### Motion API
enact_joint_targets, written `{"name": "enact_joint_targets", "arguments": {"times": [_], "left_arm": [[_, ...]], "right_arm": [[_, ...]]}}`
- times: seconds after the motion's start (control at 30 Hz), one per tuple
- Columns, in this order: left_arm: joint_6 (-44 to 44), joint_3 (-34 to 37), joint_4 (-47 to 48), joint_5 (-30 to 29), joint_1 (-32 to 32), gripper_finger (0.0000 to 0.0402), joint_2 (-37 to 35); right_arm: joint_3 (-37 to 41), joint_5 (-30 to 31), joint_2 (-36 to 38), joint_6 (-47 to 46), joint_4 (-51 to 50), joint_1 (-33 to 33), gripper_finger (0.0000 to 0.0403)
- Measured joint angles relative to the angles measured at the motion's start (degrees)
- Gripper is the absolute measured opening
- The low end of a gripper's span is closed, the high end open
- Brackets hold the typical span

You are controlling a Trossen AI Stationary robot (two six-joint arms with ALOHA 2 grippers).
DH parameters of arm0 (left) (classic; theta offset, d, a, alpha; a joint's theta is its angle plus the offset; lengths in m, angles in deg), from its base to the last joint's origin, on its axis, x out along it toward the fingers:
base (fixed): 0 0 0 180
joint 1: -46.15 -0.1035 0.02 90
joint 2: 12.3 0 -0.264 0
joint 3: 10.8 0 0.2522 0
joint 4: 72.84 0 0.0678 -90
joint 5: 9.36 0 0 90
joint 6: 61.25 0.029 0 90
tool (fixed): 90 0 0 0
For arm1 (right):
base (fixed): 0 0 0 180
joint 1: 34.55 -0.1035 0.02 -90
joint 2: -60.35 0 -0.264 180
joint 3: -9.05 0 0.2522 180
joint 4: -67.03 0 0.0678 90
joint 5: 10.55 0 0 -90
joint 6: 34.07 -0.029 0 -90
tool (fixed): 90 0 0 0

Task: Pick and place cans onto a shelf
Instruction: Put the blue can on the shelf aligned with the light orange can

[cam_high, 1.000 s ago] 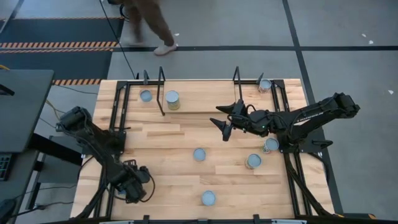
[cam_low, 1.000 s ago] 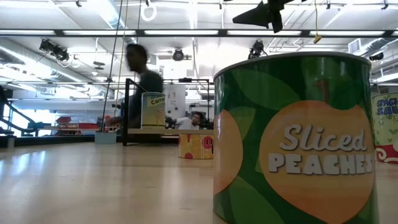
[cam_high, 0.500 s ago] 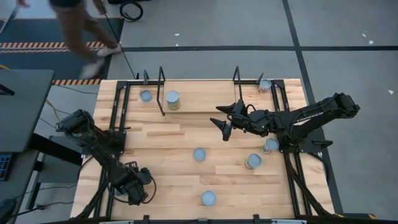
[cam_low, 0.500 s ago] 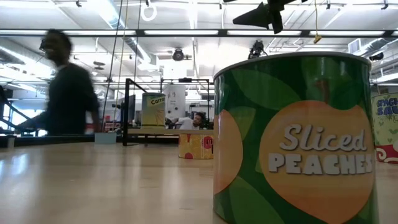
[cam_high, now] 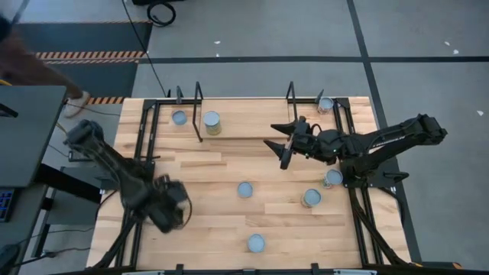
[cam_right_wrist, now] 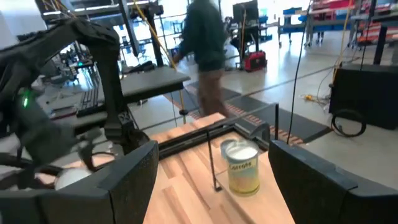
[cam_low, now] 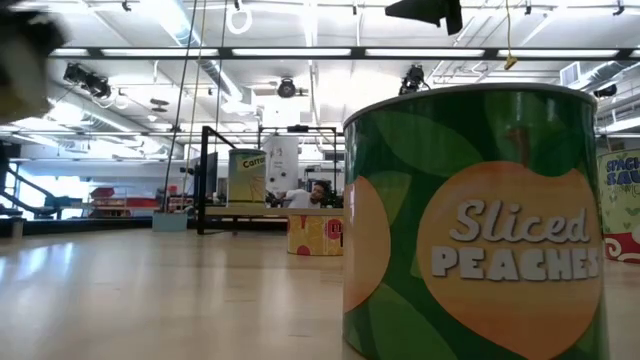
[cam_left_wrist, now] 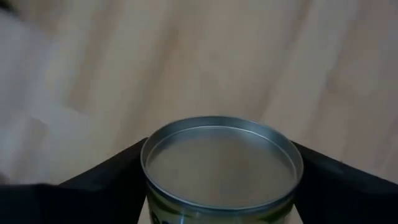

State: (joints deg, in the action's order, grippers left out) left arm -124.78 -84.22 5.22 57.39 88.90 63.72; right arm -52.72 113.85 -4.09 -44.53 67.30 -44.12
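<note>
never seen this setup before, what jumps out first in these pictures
The green "Sliced Peaches" can fills the low view, standing right in front of that camera. From above, the left pincer sits over the table's near left part with a can between its fingers, while the right pincer hangs open by the shelf, where one can stands.

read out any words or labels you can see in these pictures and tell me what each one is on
"Sliced PEACHES": on the big green can closest to the low camera.
"Carro", cut off: on the pale can on the shelf far across the table, low view.
"STAC" over "SAU", cut off at the picture's edge: on the can at the right edge.
The yellow-labelled can in the right wrist view has lettering too blurred to read.
The red and yellow can shows nothing readable.
</note>
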Motion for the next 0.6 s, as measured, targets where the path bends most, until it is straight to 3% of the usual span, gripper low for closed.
{"name": "enact_joint_targets", "arguments": {"times": [0.13,0.3,0.47,0.6], "left_arm": [[11.22,-5.50,1.10,-6.83,-9.28,0.0317,-4.59],[35.10,-13.50,-5.50,-10.54,-25.94,0.0317,-7.07],[54.59,-19.50,-22.88,-7.86,-43.81,0.0317,-8.34],[61.20,-21.02,-41.04,1.86,-55.90,0.0317,-8.15]], "right_arm": [[0.00,-2.99,0.84,0.57,0.03,1.75,0.0311],[0.00,-10.58,0.84,1.38,0.17,5.50,0.0311],[-1.30,-17.24,1.71,5.37,-0.03,9.89,0.0314],[-3.40,-24.43,1.78,8.06,-1.40,14.84,0.0325]]}}
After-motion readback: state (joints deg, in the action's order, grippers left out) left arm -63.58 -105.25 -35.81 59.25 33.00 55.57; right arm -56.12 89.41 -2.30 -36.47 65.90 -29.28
